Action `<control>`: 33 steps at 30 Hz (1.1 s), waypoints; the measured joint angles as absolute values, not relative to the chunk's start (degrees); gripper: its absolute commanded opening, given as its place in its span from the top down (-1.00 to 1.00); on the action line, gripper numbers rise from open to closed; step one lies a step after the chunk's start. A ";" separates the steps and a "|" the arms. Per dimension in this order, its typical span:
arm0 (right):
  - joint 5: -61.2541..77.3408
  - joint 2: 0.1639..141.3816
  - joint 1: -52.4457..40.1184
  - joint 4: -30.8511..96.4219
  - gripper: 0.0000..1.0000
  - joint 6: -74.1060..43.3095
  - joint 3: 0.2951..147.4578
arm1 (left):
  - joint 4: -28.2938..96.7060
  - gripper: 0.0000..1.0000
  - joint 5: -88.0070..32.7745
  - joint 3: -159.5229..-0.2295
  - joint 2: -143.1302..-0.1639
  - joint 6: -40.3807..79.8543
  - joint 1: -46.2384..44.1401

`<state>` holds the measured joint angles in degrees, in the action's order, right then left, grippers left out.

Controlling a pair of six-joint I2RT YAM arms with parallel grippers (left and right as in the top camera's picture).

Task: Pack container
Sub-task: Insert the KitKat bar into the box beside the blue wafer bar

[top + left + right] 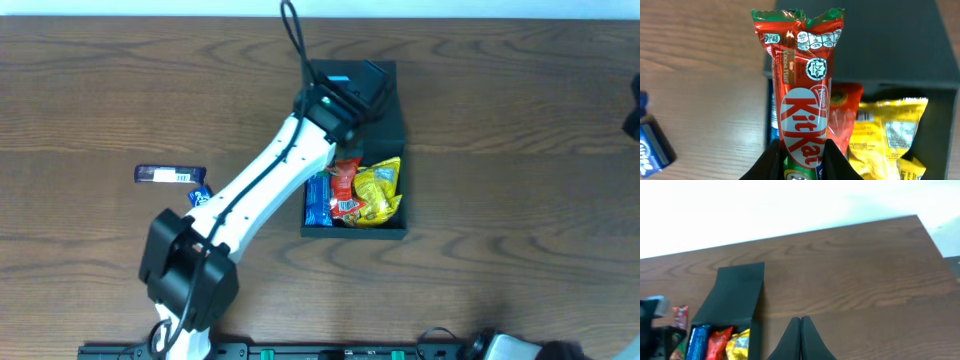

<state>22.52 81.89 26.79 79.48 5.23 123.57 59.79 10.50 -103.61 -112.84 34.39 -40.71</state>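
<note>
Blue wrappers (170, 175), two of them, lie on the counter (500, 150) at far left, well apart from the container (355, 232), which sits at centre with its flap open. Both wrist views show the one KitKat (805, 100), upright and pinched at its lower end by the left claw (801, 157) over the container. Inside lie a blue packet (318, 200), a red packet (347, 195) and a yellow packet (380, 190), three in all. Only the right wrist view shows the right claw (800, 332), fingers pressed together, empty.

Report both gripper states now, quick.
Left gripper: shut on the KitKat bar.
Right gripper: shut, holding nothing.
</note>
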 measured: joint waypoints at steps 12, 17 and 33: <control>22.52 82.28 26.81 79.24 0.97 5.23 123.57 | 55.57 0.88 4.95 -95.11 -115.52 37.06 -44.38; 22.63 82.30 26.81 78.98 0.97 5.23 123.57 | 53.71 0.88 5.45 -94.17 -115.81 36.97 -43.88; 23.40 82.35 26.81 78.98 0.97 5.23 123.57 | 51.96 0.25 4.36 -91.20 -115.83 37.01 -42.81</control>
<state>23.40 82.35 26.81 78.98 5.23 123.57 51.96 4.36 -91.20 -115.83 37.01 -42.81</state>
